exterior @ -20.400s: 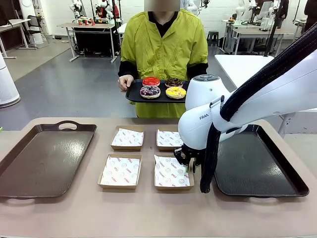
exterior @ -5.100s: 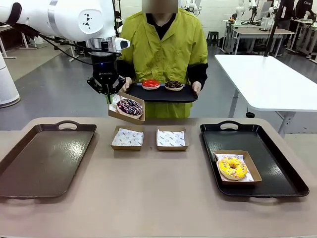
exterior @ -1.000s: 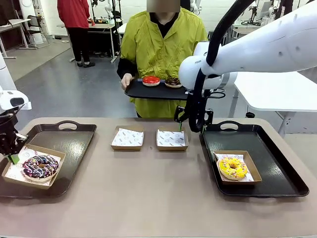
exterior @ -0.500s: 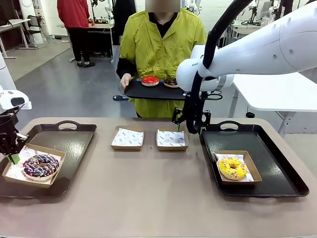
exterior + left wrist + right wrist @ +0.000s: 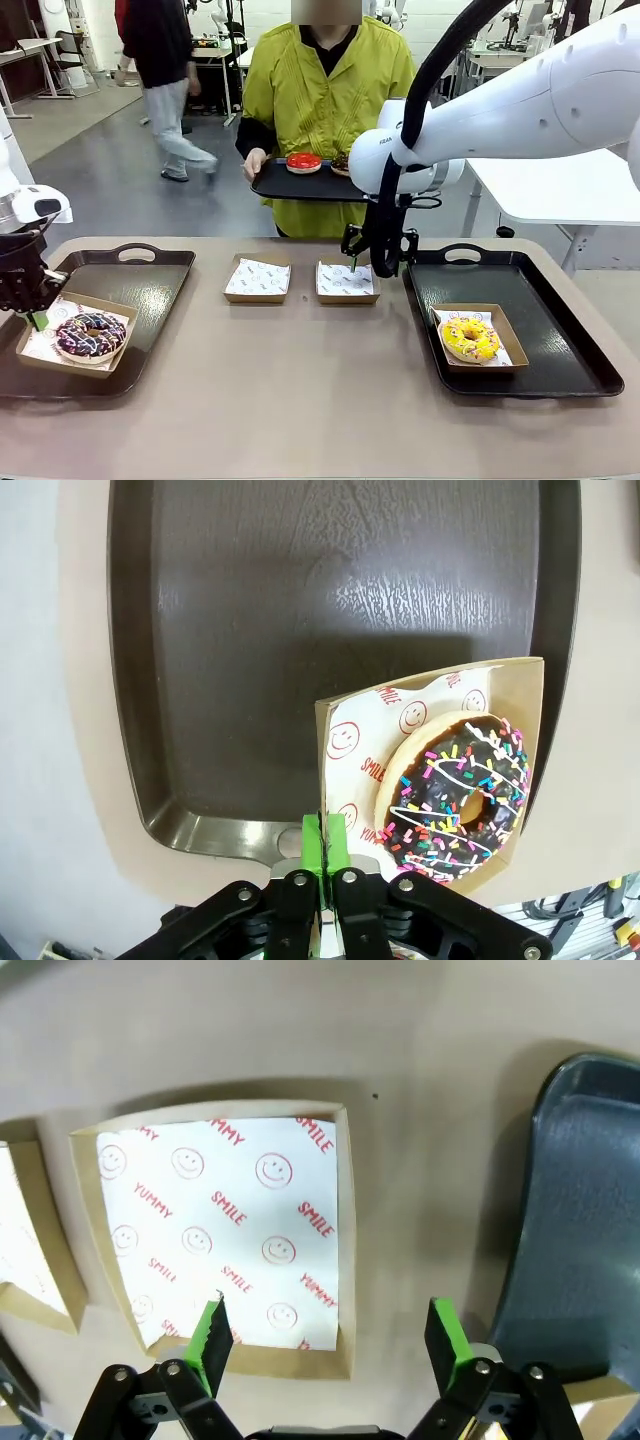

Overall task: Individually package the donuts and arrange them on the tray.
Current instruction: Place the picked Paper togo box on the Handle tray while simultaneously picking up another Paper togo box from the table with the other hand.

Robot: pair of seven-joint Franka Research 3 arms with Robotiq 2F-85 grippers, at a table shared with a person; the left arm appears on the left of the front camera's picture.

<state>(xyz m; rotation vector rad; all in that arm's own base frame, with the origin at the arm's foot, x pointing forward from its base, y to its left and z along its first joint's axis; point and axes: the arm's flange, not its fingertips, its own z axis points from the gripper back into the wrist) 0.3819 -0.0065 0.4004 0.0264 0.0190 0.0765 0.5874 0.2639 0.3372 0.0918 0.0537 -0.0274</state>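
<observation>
Setting boxed sprinkle donut (image 5: 455,795) on brown tray (image 5: 300,580) | pinching box (image 5: 430,672) edge with left gripper (image 5: 325,825), donut just past fingertips | holding right gripper (image 5: 328,1310) wide, empty box (image 5: 345,1240) under fingers | next: let go; lower, pinch rim.

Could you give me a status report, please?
Left gripper shut on donut box, at edge of brown tray. Right gripper open above empty lined box. Nothing between them.

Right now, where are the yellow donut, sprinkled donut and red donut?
yellow-iced donut (image 5: 485,345), front view, its icing
chocolate sprinkled donut (image 5: 425,810), left wrist view, its iced ring
red-glazed donut (image 5: 303,161), front view, its glaze
</observation>
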